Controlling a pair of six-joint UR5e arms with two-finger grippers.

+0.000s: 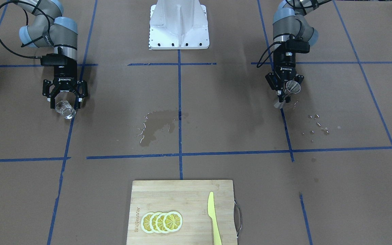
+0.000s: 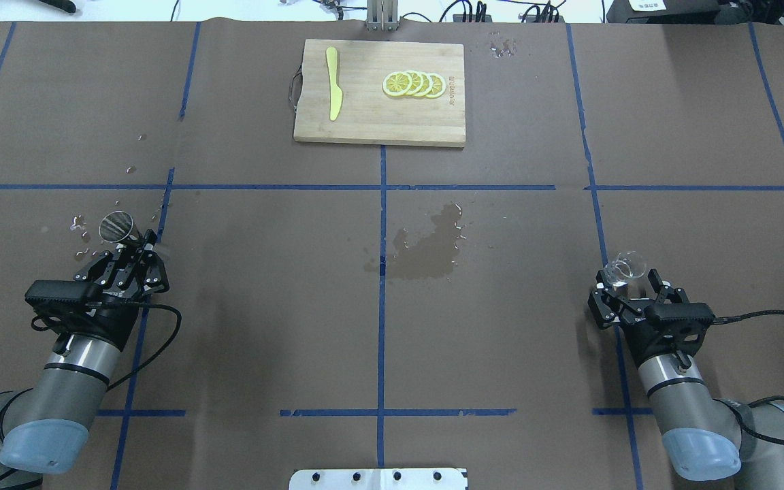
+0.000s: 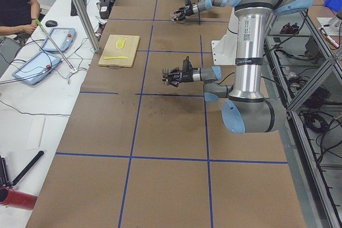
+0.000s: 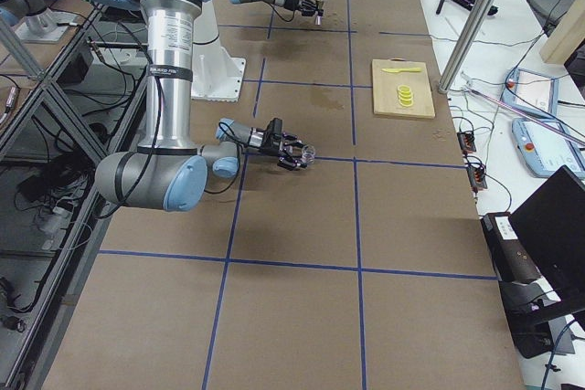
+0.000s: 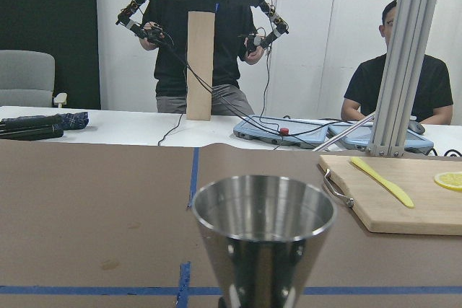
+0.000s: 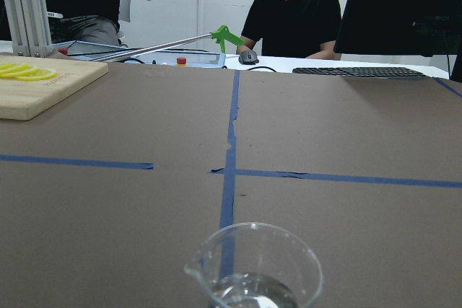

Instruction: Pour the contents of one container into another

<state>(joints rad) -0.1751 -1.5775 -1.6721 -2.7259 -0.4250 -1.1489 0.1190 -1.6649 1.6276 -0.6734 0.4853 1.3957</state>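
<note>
Both arms are stretched forward low over the table with the wrists about level, so each claw points out toward the far edge. The left gripper (image 2: 135, 246) is pinching the steel jigger (image 2: 116, 226) at its narrow waist. It's upright, with the wide mouth up, over the left end of the table, roughly halfway between the near and far edges. There are water droplets (image 2: 80, 221) on the paper around it. The right gripper (image 2: 629, 280) is mirrored over at the right end, with its fingers clamped on the sides of the little glass cup (image 2: 623, 267). The cup is upright too, and the wrist cam shows a bit of clear liquid in the bottom. From the side cams both look held just above the paper, not resting on it. The two are well apart, with a dark wet patch (image 2: 426, 248) on the middle of the table between them. At the middle of the far edge there's a cutting board (image 2: 378, 129) with lemon slices (image 2: 414, 84) and a yellow knife (image 2: 333, 92) on it.
</note>
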